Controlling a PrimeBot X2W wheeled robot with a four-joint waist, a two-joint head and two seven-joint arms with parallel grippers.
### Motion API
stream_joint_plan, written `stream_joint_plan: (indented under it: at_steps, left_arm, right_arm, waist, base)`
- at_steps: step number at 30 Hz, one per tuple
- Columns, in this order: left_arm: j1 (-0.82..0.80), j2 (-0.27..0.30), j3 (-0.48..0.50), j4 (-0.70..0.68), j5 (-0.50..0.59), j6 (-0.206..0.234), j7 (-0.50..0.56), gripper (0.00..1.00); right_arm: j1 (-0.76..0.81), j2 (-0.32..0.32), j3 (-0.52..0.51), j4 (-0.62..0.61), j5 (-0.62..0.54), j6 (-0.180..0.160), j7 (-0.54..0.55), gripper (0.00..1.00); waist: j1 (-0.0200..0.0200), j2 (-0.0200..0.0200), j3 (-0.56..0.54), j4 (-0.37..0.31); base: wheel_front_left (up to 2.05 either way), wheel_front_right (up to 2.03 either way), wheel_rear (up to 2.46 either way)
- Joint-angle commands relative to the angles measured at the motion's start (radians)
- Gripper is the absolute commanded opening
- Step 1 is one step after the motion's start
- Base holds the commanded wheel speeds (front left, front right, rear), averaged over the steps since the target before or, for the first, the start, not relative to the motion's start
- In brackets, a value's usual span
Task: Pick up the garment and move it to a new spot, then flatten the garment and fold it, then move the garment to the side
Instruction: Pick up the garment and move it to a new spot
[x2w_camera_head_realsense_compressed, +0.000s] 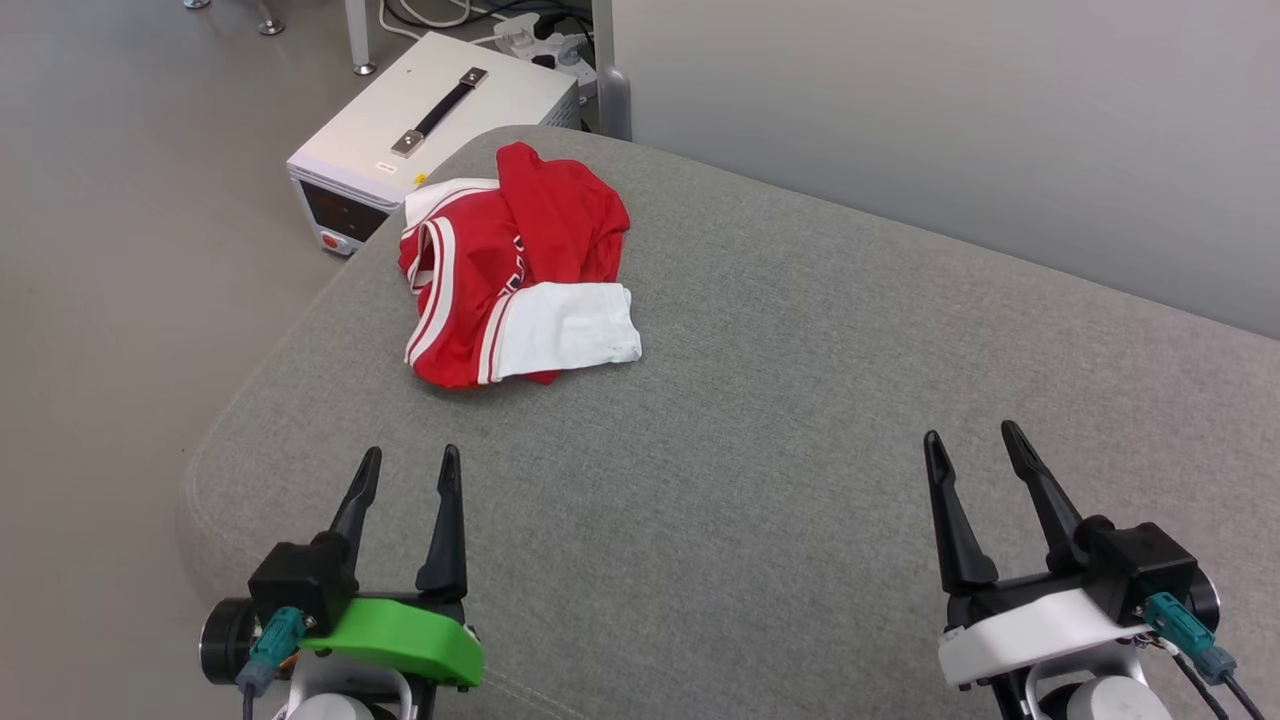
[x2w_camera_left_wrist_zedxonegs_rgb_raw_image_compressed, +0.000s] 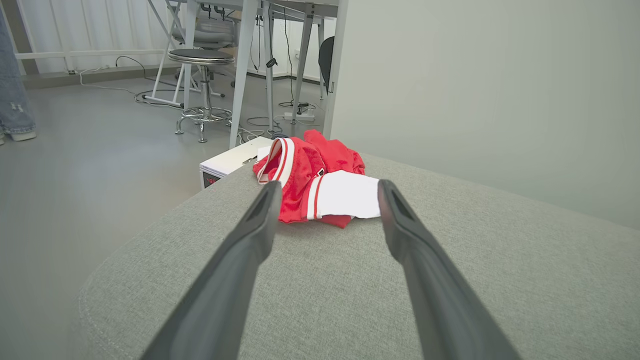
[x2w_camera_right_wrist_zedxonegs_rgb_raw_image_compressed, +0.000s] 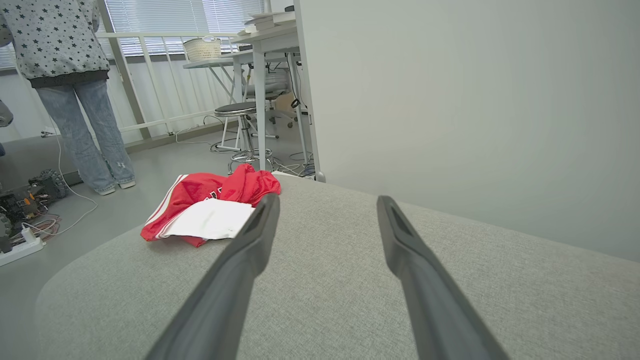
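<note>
garment: red jersey tee crumpled in a heap, not flat. A white sleeve lies on the near side and red-white striped trim runs down the left. A bit of black lettering peeks from a fold, unreadable.
garment spot: far left part of the gray cushion, close to its rounded left edge and back corner, resting on the fabric.
left gripper: low over the near left of the cushion. Fingers are spread apart and empty, pointing toward the garment.
right gripper: near right of the cushion. Fingers are spread and empty, well apart from the garment.
path: bare cushion between the left gripper and the garment.
box: white, with a black handle on top and a dark front panel. It sits on the floor just behind the cushion's left corner, beside the garment but lower.
panel: pale and plain, runs along the cushion's far side.
background: stool and cables on the floor; basket sits on a table.
person: starred top and jeans, standing on the floor well beyond the cushion's left side.
</note>
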Motion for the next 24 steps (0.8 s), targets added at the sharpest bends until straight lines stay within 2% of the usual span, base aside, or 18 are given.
stream_joint_plan:
  at_steps: [1, 8, 12, 18, 20, 24]
  left_arm:
    - [0.018, -0.005, 0.007, 0.003, -0.020, 0.002, -0.006, 1.00]
    - [-0.053, -0.002, 0.031, 0.076, -0.036, -0.011, -0.006, 1.00]
    - [-0.168, 0.038, 0.037, 0.190, -0.053, -0.025, 0.013, 1.00]
    - [-0.409, 0.153, 0.026, 0.302, -0.102, -0.041, 0.216, 1.00]
    - [-0.490, 0.189, 0.004, 0.331, -0.128, -0.044, 0.302, 1.00]
    - [-0.637, 0.297, -0.085, 0.375, -0.188, -0.046, 0.490, 1.00]
  right_arm:
    - [0.004, -0.002, 0.001, 0.000, -0.006, -0.001, -0.006, 1.00]
    - [-0.022, -0.002, 0.000, -0.019, -0.056, -0.001, -0.006, 1.00]
    - [-0.048, -0.004, 0.001, -0.040, -0.098, -0.001, -0.006, 1.00]
    - [-0.090, -0.038, 0.000, -0.089, -0.134, -0.001, -0.006, 1.00]
    - [-0.101, -0.049, -0.006, -0.107, -0.141, -0.001, -0.004, 1.00]
    - [-0.125, -0.071, -0.001, -0.149, -0.149, -0.001, 0.010, 1.00]
  waist:
    - [0.0000, 0.0000, 0.012, -0.009]
    - [0.0000, 0.0000, 0.102, -0.052]
    - [0.0000, 0.0000, 0.184, -0.089]
    - [0.0000, 0.0000, 0.316, -0.142]
    - [0.0000, 0.0000, 0.355, -0.153]
    - [0.0000, 0.0000, 0.428, -0.189]
  base:
    - [0.00, 0.00, 0.00]
    - [0.00, 0.00, 0.00]
    - [0.00, 0.00, 0.00]
    - [0.00, 0.00, 0.00]
    - [0.00, 0.00, 0.00]
    - [0.00, 0.00, 0.00]
